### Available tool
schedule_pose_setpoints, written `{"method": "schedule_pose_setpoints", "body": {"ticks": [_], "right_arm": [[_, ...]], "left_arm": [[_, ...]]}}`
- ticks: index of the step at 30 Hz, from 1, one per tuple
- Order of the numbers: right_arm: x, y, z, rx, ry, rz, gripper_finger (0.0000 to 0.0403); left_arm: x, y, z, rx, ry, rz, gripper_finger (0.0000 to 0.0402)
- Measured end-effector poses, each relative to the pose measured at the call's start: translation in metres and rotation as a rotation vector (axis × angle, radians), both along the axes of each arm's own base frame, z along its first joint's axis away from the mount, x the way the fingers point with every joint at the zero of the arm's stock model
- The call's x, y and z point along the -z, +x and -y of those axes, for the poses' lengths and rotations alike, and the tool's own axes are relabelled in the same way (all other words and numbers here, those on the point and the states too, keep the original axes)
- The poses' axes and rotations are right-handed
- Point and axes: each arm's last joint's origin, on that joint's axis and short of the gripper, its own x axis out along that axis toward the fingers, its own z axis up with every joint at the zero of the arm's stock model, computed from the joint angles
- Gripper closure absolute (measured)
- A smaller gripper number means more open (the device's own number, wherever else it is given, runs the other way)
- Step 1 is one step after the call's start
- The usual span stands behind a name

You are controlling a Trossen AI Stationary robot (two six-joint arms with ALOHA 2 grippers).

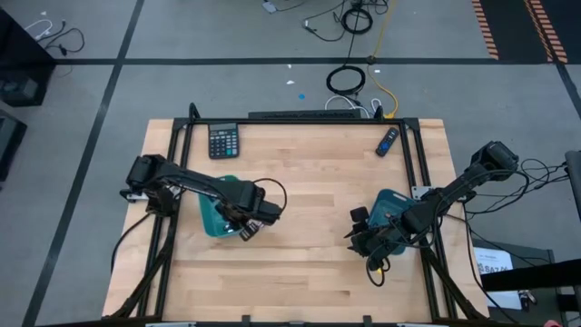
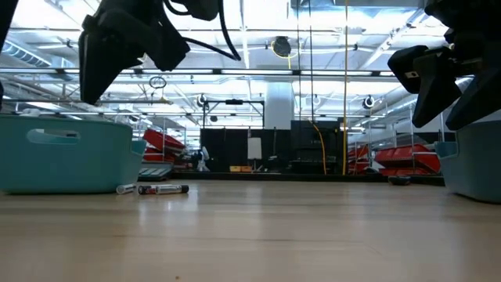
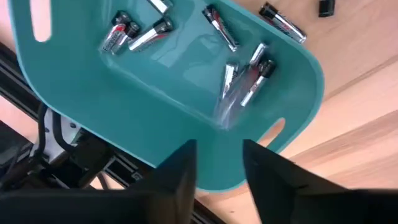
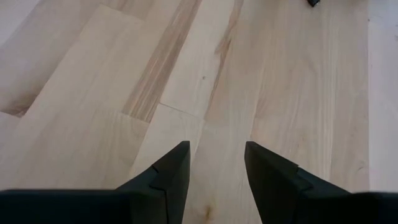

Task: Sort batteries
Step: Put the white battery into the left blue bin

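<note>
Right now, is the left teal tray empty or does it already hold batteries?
Not empty. The left wrist view shows the teal tray holding several batteries, loose in two clusters. Two more batteries lie outside on the table.

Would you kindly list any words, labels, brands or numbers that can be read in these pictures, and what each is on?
No text can be read here.
Batteries in the teal tray: printed bands, too blurred to read.
Calculator: keys and display too small to read.
Paper sheet beside the table: print too small to read.
</note>
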Motion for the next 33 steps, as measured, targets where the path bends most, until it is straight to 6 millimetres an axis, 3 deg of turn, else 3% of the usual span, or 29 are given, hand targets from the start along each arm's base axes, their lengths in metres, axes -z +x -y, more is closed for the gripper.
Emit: {"method": "schedule_pose_setpoints", "body": {"ticks": [4,7,14,16,23,27,33], "right_arm": [[0.0,0.0,0.0,-0.001,-0.001,0.0,0.0258],[0.0,0.0,0.0,-0.006,-0.003,0.002,0.0258],[-0.002,0.002,-0.001,-0.014,0.006,0.027,0.0258],[-0.002,0.002,-0.001,-0.014,0.006,0.027,0.0258],[-0.002,0.002,-0.002,-0.014,0.007,0.029,0.0258],[-0.002,0.002,-0.002,-0.014,0.009,0.031,0.0258],[-0.002,0.002,-0.002,-0.014,0.009,0.032,0.0258]], "left_arm": [[0.001,0.0,-0.001,-0.003,0.015,0.0,0.022],[-0.004,0.003,-0.006,-0.049,0.053,0.028,0.0211],[-0.013,0.033,-0.012,-0.101,0.206,0.339,0.0208],[-0.003,0.046,-0.009,-0.072,0.192,0.392,0.0208],[0.058,0.08,0.008,0.04,0.068,0.371,0.021],[0.082,0.083,0.013,0.088,0.069,0.293,0.0219],[0.096,0.083,0.013,0.154,0.123,0.239,0.0232]]}}
